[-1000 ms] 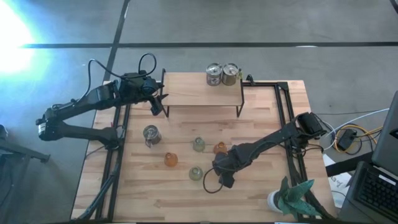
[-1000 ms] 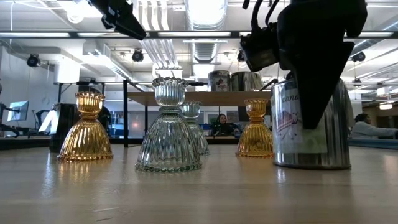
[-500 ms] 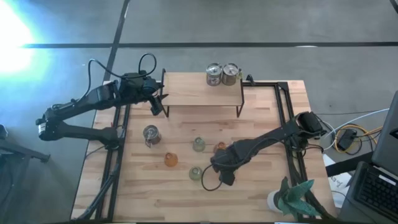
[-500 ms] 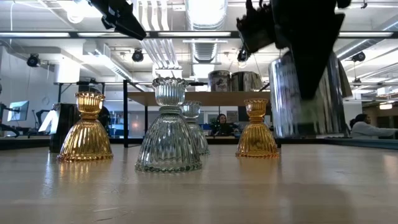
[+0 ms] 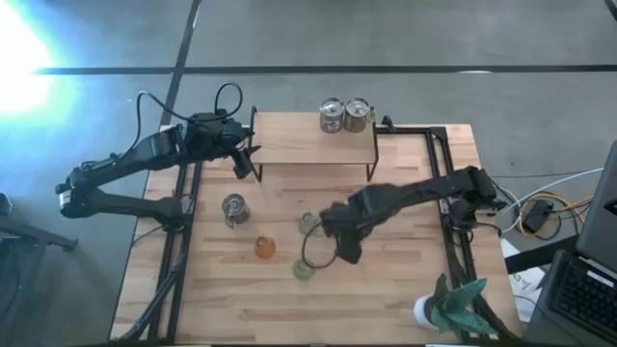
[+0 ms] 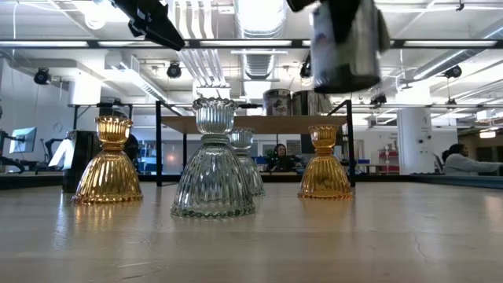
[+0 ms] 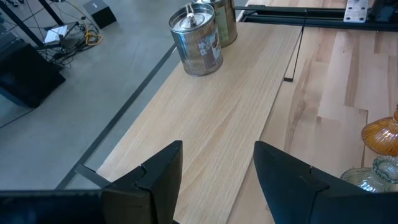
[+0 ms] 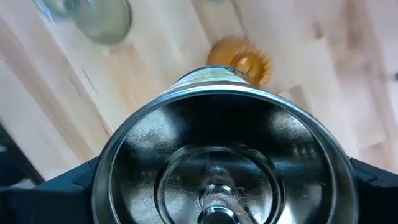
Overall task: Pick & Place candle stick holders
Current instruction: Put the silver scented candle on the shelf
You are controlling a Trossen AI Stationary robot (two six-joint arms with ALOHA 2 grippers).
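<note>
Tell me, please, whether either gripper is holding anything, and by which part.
The right gripper holds a silvery can-like candle holder by its sides, lifted off the table. The left gripper is open and empty.

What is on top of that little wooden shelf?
Two silvery cans stand side by side at the right end of the shelf. The rest of its top is bare wood. The left gripper, open, hovers over its left end, so that bit is partly hidden.

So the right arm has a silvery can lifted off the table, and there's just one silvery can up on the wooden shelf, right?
Not quite: two silvery cans stand on the shelf, as the high view shows. The right gripper does hold a silvery can above the table.
</note>
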